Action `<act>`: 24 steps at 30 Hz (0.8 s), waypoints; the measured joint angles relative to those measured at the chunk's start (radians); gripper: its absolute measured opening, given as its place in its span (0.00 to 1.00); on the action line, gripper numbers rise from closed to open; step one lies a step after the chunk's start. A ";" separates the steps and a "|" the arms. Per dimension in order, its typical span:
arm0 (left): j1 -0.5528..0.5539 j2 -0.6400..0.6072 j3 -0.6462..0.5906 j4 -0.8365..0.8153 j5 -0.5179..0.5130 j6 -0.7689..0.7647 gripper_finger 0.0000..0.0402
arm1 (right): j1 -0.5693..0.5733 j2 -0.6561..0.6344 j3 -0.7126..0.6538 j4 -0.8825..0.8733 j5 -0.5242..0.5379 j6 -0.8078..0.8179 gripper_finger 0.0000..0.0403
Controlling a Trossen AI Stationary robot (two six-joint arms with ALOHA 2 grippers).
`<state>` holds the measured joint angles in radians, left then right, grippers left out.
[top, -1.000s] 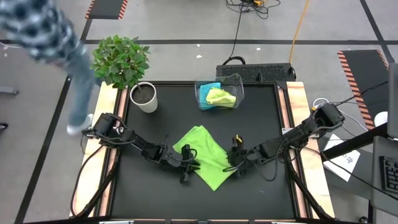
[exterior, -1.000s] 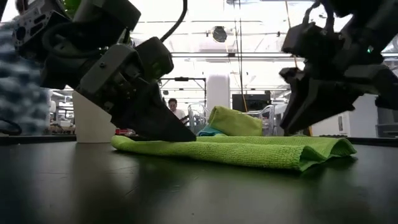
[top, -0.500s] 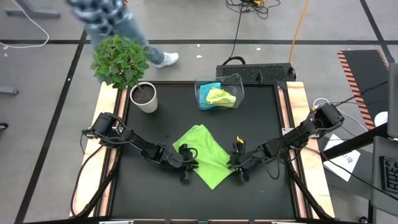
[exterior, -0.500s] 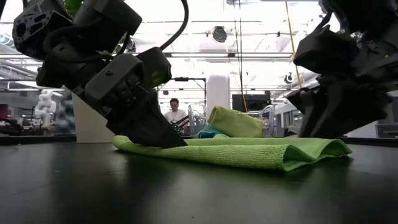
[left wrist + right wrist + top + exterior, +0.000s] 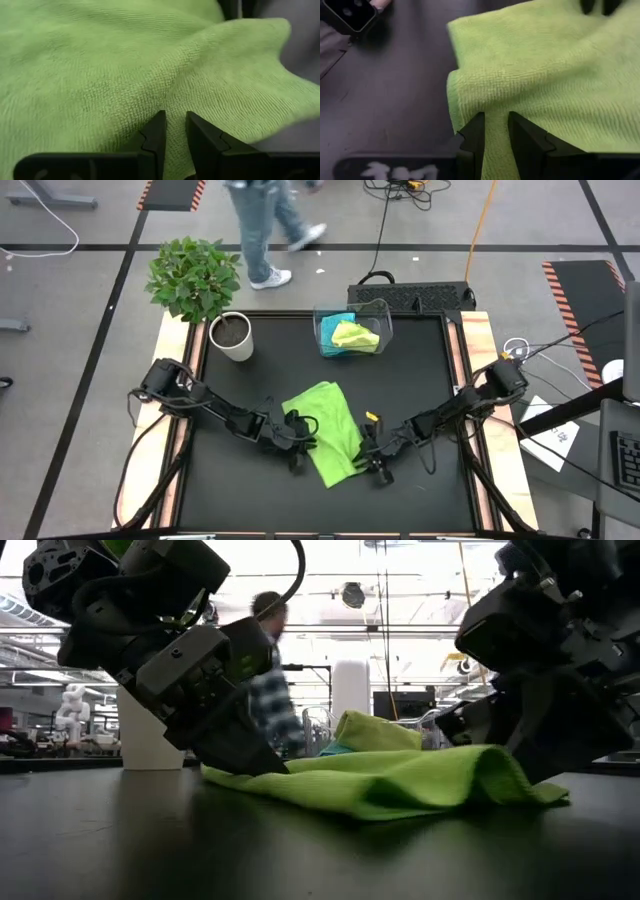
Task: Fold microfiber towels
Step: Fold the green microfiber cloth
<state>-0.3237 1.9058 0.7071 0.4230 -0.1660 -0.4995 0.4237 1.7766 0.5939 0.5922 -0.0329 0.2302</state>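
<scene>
Lime-green microfiber towel (image 5: 326,428) pinched at opposite edges by left end effector (image 5: 296,436) and right end effector (image 5: 366,452).

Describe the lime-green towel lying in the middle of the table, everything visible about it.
The lime-green towel is a soft, fuzzy microfiber cloth with a fine ribbed weave, lying on the black table near its middle, in front of the clear bin. It is rumpled and partly doubled over, one side humped up off the surface in the low view. The left pincer pinches its left edge and the right pincer its right edge, each with narrow-set fingers closed on a fold of cloth.
</scene>
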 joint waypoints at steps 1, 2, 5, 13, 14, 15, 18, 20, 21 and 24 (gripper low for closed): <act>0.000 -0.005 0.000 -0.017 -0.002 -0.001 0.20 | 0.000 0.012 0.011 0.009 -0.013 -0.008 0.19; 0.000 -0.017 0.000 -0.040 -0.010 -0.001 0.20 | 0.000 0.022 0.024 0.014 -0.024 -0.016 0.19; -0.006 -0.061 -0.003 -0.152 -0.067 -0.004 0.20 | 0.004 0.049 0.066 0.008 -0.032 -0.053 0.19; -0.021 -0.213 -0.013 -0.395 -0.181 0.046 0.20 | 0.003 0.067 0.120 -0.002 -0.077 -0.136 0.19; -0.023 -0.219 -0.012 -0.398 -0.183 0.062 0.20 | 0.004 0.067 0.120 0.000 -0.077 -0.144 0.19; -0.026 -0.225 -0.012 -0.399 -0.182 0.081 0.20 | 0.004 0.068 0.120 0.009 -0.077 -0.158 0.19; -0.044 -0.236 -0.011 -0.351 -0.151 0.155 0.20 | 0.004 0.067 0.120 0.029 -0.071 -0.201 0.19; -0.053 -0.236 -0.009 -0.314 -0.118 0.198 0.20 | 0.004 0.067 0.120 0.050 -0.070 -0.220 0.19; -0.057 -0.236 -0.010 -0.291 -0.098 0.218 0.20 | 0.004 0.066 0.120 0.057 -0.069 -0.230 0.19; -0.066 -0.237 -0.010 -0.235 -0.053 0.253 0.20 | 0.003 0.053 0.120 0.061 -0.061 -0.260 0.19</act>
<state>-0.3902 1.6684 0.6975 0.1876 -0.2188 -0.2462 0.4263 1.8292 0.7143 0.6530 -0.0935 -0.0293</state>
